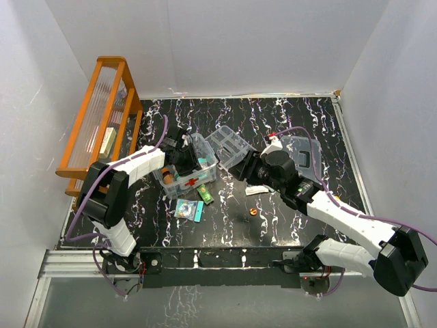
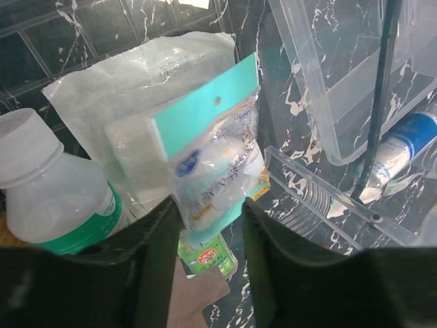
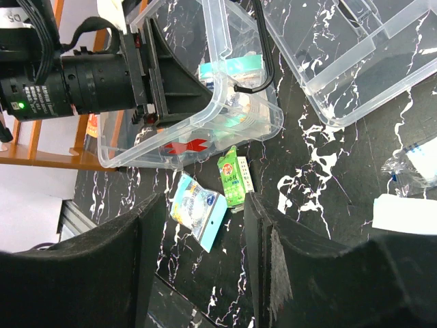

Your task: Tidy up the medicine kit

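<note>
box [image 3: 184, 147]: clear glossy plastic, smooth
surface [image 1: 287, 219]: glossy black, white marble veining
rack [image 1: 111, 61]: orange wood, ribbed clear panels
packet [image 2: 215, 150]: shiny crinkled film, teal card
bottle [image 2: 61, 198]: white matt plastic, smooth cap

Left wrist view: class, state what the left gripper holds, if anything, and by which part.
The teal-topped packet has its lower end between the fingers of the left gripper; whether they actually clamp it cannot be told.

— What's around it?
— Plain white walls [image 1: 259, 48] on three sides, a black white-veined counter [image 1: 259, 116].
— And on the left?
— An orange slatted rack [image 1: 102, 116], possibly wooden, against the wall.
</note>
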You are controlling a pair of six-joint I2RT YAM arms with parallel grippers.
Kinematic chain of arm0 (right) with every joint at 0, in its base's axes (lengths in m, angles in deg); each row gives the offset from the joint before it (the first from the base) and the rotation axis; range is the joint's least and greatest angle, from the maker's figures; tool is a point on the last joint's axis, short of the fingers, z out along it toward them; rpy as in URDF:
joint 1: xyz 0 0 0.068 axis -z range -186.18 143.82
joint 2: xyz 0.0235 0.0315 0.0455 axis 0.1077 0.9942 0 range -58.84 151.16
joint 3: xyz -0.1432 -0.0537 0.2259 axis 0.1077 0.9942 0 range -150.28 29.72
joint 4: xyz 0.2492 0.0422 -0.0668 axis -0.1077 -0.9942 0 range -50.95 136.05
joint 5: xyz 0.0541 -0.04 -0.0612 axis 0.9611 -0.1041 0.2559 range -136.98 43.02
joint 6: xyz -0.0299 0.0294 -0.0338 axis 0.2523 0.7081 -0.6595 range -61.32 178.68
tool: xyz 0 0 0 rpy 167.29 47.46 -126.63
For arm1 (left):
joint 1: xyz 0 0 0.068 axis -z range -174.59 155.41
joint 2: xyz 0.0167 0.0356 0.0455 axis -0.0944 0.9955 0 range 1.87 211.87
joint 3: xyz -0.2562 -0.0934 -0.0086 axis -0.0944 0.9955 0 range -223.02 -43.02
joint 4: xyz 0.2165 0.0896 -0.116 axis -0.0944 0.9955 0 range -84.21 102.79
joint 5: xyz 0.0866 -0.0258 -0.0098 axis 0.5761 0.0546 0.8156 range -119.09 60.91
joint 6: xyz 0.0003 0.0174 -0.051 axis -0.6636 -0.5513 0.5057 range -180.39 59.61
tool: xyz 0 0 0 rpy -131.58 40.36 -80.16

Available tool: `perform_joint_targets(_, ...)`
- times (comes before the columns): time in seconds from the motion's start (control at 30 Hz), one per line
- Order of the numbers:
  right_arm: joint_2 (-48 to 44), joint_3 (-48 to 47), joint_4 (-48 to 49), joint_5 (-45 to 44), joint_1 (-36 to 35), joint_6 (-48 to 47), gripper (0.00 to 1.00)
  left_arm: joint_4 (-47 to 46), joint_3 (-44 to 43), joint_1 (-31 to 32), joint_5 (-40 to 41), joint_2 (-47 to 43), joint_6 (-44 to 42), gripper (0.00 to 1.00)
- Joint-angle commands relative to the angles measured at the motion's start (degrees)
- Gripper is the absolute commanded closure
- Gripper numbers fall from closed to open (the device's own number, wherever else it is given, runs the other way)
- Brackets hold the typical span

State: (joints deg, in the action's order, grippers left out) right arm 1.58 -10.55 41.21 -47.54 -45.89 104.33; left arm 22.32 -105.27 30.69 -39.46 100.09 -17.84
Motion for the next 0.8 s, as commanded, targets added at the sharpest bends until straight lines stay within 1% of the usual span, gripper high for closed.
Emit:
perform_joint_targets(0.0,0.3,-0.9,3.8,0.6,0.0,0.8,0.53,5.1,-4.5,-0.1,2.2,-1.9,-3.1,0.55)
perform_joint_targets(0.07,0.4,-0.9,3.9,0.6,0.0,0.9,0.53,7.9,-6.6,-0.1,3.1,-1.7,-4.3,0.51)
perform_joint_targets(0.1,0.4,-0.8,3.9,0.6,0.0,1.1,0.52,9.2,-7.6,-0.2,3.7,-1.6,-4.9,0.47)
perform_joint_targets(0.2,0.3,-0.7,4.3,0.6,0.0,1.6,0.52,11.2,-9.2,-0.1,5.3,-2.4,-5.9,0.42)
perform_joint_targets(0.4,0.9,-1.1,3.6,0.4,0.0,0.4,0.52,13.1,-10.4,-0.1,8.6,-6.5,-8.1,0.38)
perform_joint_targets(0.57,2.1,-1.9,0.9,1.6,0.0,-2.5,0.49,7.3,-8.0,-0.1,8.4,-15.9,-13.0,0.36)
perform_joint_targets(0.6,2.8,-2.1,0.0,1.6,0.1,-2.5,0.47,5.1,-7.1,-0.1,7.4,-18.4,-14.8,0.35)
perform_joint_targets(0.67,4.1,-2.6,-1.5,2.1,-0.1,-1.3,0.47,1.7,-5.2,-0.1,3.7,-23.0,-19.1,0.34)
perform_joint_targets(0.77,6.0,-1.8,0.7,4.3,-0.3,1.2,0.47,-1.5,-3.3,0.1,0.8,-29.2,-23.7,0.29)
